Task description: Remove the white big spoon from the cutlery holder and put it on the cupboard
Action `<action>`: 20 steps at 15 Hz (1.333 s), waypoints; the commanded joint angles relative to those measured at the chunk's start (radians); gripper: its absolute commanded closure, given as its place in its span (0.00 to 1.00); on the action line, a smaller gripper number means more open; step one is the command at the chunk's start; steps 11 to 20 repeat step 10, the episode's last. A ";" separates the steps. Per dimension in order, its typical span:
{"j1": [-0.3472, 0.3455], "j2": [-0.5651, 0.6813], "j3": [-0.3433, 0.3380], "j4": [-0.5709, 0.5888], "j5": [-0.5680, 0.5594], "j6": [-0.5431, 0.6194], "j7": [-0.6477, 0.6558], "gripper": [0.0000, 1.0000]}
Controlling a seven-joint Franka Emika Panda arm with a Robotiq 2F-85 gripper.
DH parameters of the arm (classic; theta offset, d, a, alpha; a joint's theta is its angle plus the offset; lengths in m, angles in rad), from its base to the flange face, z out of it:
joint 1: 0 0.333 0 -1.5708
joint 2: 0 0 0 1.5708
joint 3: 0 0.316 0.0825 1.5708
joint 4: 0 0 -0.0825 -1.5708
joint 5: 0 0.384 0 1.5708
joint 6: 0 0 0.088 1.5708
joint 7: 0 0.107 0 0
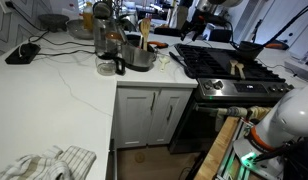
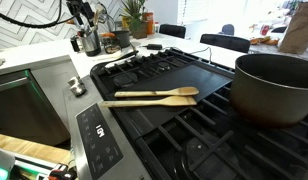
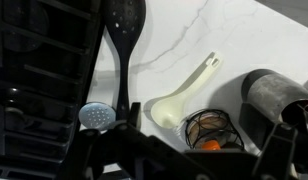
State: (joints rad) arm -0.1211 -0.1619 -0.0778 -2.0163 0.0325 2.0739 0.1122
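Observation:
In the wrist view the white big spoon seems to lie flat on the white stone top of the cupboard. Its bowl is next to a small black wire basket, and its handle points away. My gripper hangs above it, open and empty, with its dark fingers at the bottom of the view. The shiny metal cutlery holder stands on the cupboard top near the stove, with wooden utensils in it. In an exterior view my gripper is above the holder.
A black slotted spoon and a small round strainer show beside the white spoon. A glass jug stands next to the holder. The black gas stove carries two wooden utensils and a dark pot.

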 commanded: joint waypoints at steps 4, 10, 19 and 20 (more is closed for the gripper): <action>0.006 -0.049 0.026 -0.023 -0.067 -0.043 0.154 0.00; 0.004 -0.058 0.030 -0.031 -0.072 -0.044 0.176 0.00; 0.004 -0.058 0.030 -0.031 -0.072 -0.044 0.176 0.00; 0.004 -0.058 0.030 -0.031 -0.072 -0.044 0.176 0.00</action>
